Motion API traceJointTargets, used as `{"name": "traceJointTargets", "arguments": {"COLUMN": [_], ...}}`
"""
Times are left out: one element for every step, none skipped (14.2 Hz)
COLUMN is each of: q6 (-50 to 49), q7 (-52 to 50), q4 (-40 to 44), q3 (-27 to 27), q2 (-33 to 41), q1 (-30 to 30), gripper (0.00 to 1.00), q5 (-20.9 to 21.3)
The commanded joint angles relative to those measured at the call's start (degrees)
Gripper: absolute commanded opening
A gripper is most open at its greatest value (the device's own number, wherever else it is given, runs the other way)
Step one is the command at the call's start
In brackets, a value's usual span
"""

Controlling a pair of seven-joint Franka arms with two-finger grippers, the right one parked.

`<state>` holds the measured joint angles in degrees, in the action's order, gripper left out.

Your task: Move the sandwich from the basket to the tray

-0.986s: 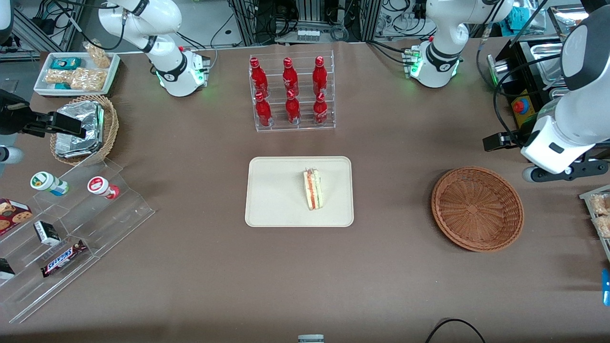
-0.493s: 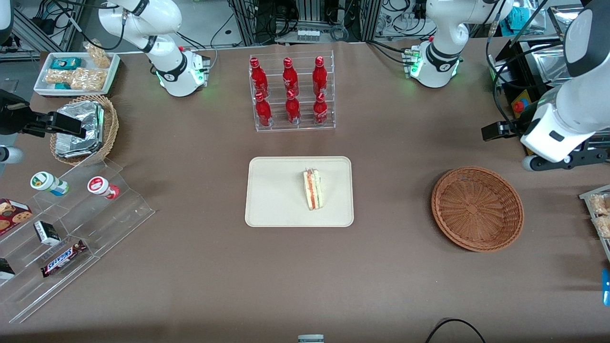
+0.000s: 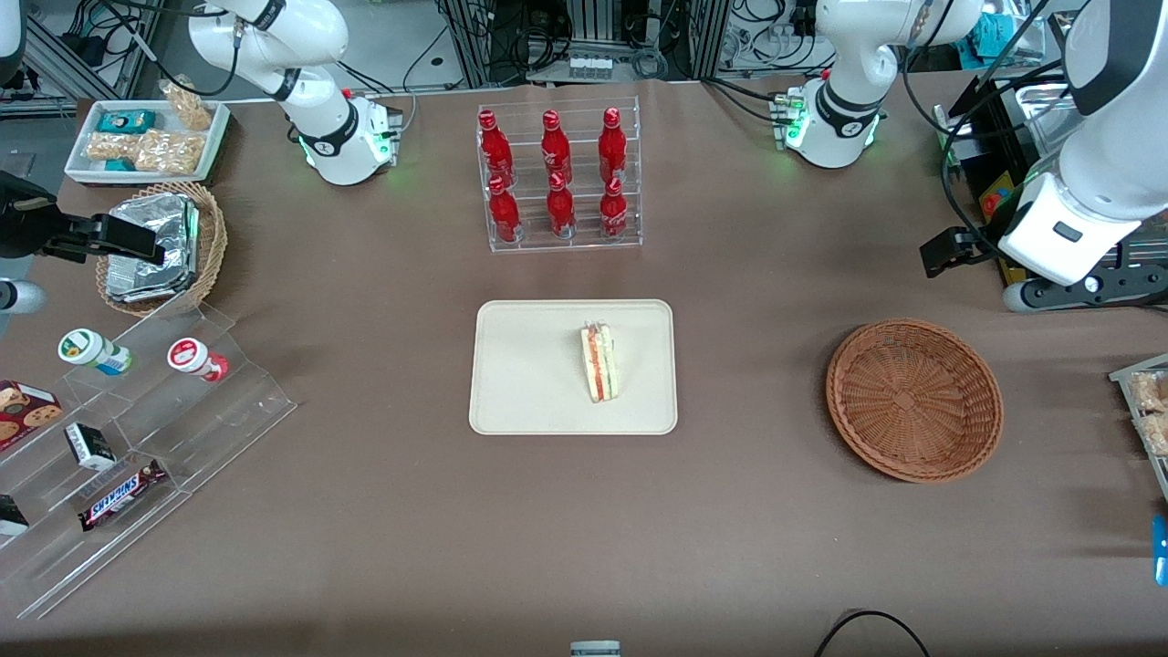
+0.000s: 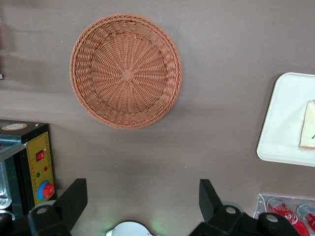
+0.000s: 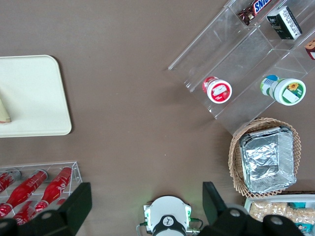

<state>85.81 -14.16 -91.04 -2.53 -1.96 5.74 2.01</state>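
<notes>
The sandwich (image 3: 599, 363), a pale wedge with orange-red and green layers, lies on the cream tray (image 3: 520, 365); its edge (image 4: 308, 125) and a corner of the tray (image 4: 283, 118) also show in the left wrist view. The reddish-brown wicker basket (image 3: 913, 399) (image 4: 126, 70) holds nothing. My left gripper (image 4: 141, 196) hangs open and holds nothing, above bare table farther from the front camera than the basket, toward the working arm's base. One of its black fingers (image 3: 944, 251) sticks out from under the white arm.
A clear rack of red bottles (image 3: 557, 178) stands farther from the front camera than the tray. A black box with a red button (image 4: 34, 169) sits near the gripper. A tan basket of foil packets (image 3: 155, 246) and an acrylic snack stand (image 3: 137, 438) lie toward the parked arm's end.
The left arm has drawn back from the basket, away from the front camera and upward. Sandwich, tray and basket have not moved.
</notes>
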Motion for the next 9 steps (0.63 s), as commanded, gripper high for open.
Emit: {"name": "traceJointTargets", "arguments": {"q6": [1.29,1.37,1.55,1.64,1.72,1.73,1.73,1.73,1.64], "q7": [0.1,-0.25,-0.52,-0.69,-0.7,-0.61,-0.69,-0.78,-0.78], "q4": [-0.2,-0.02,0.07,0.07,0.16,0.77,0.95,1.04,1.04], "q3": [0.24,0.24,0.24,0.24,0.24,0.24,0.24,0.24,0.24], "q2": [0.2,0.11,-0.5,-0.94,-0.95,-1.12,-1.47,-1.65,-1.65], "q1": [0.14,0.14,0.14,0.14,0.23,0.23,0.23,0.23,0.14], "gripper": [1.0,1.0,1.0,1.0,1.0,1.0,1.0,1.0,1.0], "q5": [-0.16,-0.16,-0.07,-0.07,-0.07,-0.07,-0.16,-0.25,-0.42]}}
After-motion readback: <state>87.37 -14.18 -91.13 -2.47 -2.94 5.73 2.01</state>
